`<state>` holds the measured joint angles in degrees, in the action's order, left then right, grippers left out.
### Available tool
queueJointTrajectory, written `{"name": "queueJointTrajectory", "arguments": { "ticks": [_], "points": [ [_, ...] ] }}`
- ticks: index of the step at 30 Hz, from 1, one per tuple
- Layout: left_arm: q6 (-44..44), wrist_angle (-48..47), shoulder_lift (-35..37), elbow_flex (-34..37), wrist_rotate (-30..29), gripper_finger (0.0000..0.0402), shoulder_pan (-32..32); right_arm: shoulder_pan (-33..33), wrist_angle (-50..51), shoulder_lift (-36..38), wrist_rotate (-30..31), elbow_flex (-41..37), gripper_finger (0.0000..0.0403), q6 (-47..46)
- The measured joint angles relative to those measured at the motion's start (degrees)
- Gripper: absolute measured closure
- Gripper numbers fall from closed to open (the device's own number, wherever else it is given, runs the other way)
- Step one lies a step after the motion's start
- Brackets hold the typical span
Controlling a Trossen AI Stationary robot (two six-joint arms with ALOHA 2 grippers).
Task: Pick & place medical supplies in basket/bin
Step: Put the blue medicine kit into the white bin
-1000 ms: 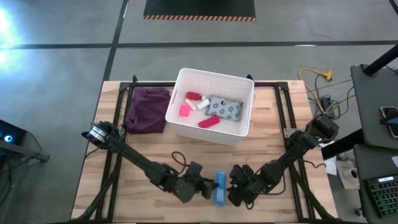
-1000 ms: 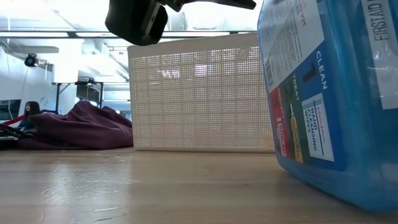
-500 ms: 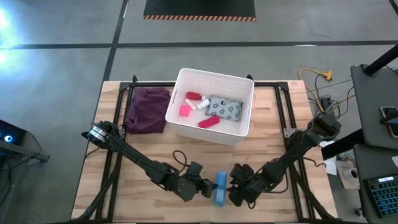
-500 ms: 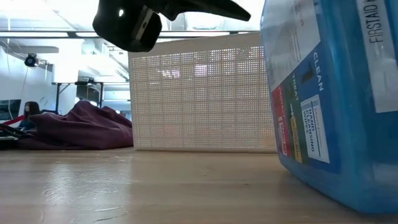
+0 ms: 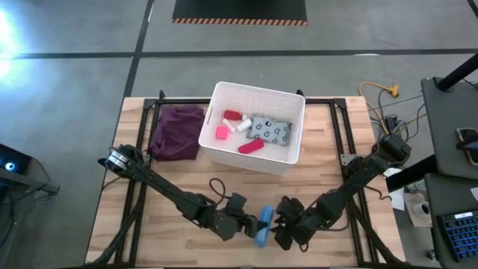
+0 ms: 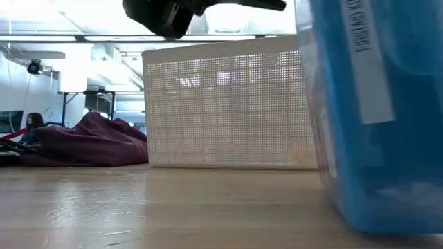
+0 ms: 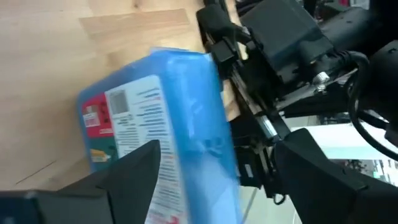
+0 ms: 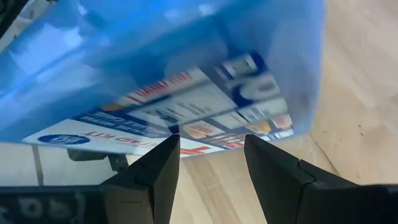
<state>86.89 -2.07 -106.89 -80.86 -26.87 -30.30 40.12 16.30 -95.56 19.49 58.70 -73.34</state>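
**First-aid box tilted since the last frames**

Since a second ago the blue first-aid box point(image 5: 262, 226) has turned: from above it now lies at a slant between my two grippers, where before it stood straight, and in the low view its label side has swung away, so mostly plain blue plastic point(image 6: 377, 117) shows. Both arms have stayed at the near edge of the worktop point(image 5: 172, 179).

My left gripper point(image 5: 245, 224) sits just beside the box on its left, and my right gripper point(image 5: 281, 223) just beside it on the right. In the left wrist view the box point(image 7: 168, 124) lies between that arm's spread fingers point(image 7: 124, 174), which are open around it; I cannot tell whether they touch it. In the right wrist view the box point(image 8: 155, 74) fills the space ahead of the right fingers point(image 8: 273, 168), which are parted with bare wood showing between them, and the box is not clamped in them.

Further back in the middle of the worktop stands the white bin point(image 5: 287, 158). Inside it I see a pink cube point(image 5: 222, 132), a red bottle point(image 5: 233, 116), a red tube point(image 5: 250, 146) and a grey-green patterned packet point(image 5: 270, 130). A purple cloth point(image 5: 177, 131) lies just beside the bin on its left.
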Motion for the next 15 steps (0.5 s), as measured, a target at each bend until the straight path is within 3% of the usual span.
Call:
{"name": "queueJointTrajectory", "arguments": {
  "ticks": [8, 15],
  "points": [
    [-1.0, -16.8, 0.0, -4.6, 0.2, 0.01, 0.0, 0.0, 7.7, 0.3, 1.2, 5.3, 0.0229, 3.2],
    [-2.3, -12.3, -0.4, -4.3, 1.2, 0.01, 0.6, 0.3, 8.8, 0.3, 2.2, 4.8, 0.0229, 2.0]
  ]
}}
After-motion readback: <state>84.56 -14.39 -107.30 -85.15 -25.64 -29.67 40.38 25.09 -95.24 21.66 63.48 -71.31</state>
